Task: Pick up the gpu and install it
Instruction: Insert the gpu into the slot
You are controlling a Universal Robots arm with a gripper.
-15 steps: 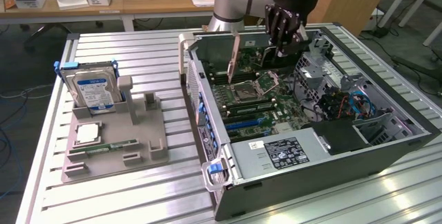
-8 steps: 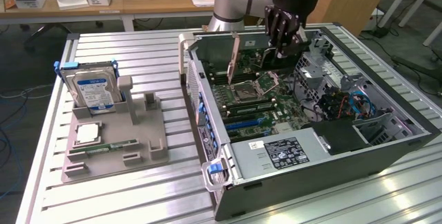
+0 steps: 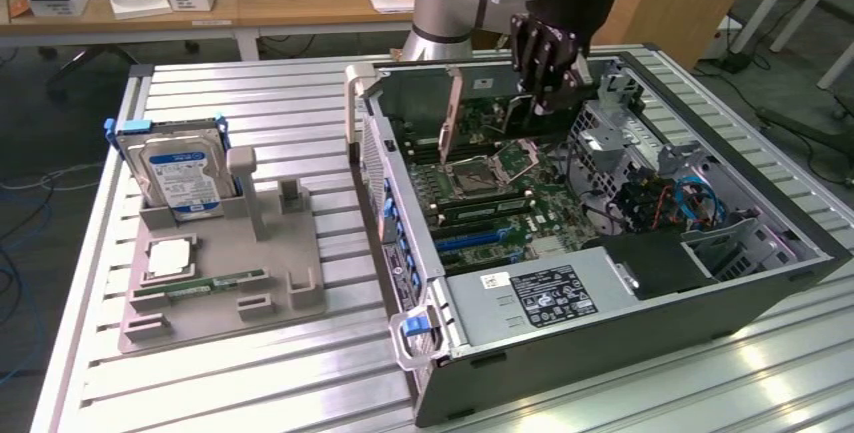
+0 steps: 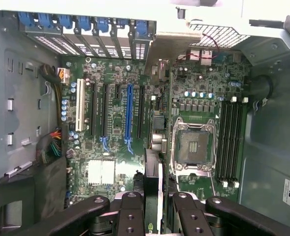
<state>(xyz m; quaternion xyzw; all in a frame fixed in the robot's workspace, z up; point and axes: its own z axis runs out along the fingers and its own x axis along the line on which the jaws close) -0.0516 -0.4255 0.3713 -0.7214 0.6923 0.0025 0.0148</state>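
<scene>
In the exterior view, the gripper (image 3: 545,105) is seen over the open case (image 3: 601,363), its fingers clamped on the gpu (image 3: 487,103). The card is held upright on its long edge above the motherboard (image 3: 534,188). It is a thin flat rectangle whose face seems dark, with a narrow end bracket toward the exterior view's left.

In the wrist view, the gpu (image 4: 154,196) is shown edge-on as a thin strip between the fingers (image 4: 130,216). It is placed between the blue slot (image 4: 128,113) and the socket (image 4: 191,147).
</scene>
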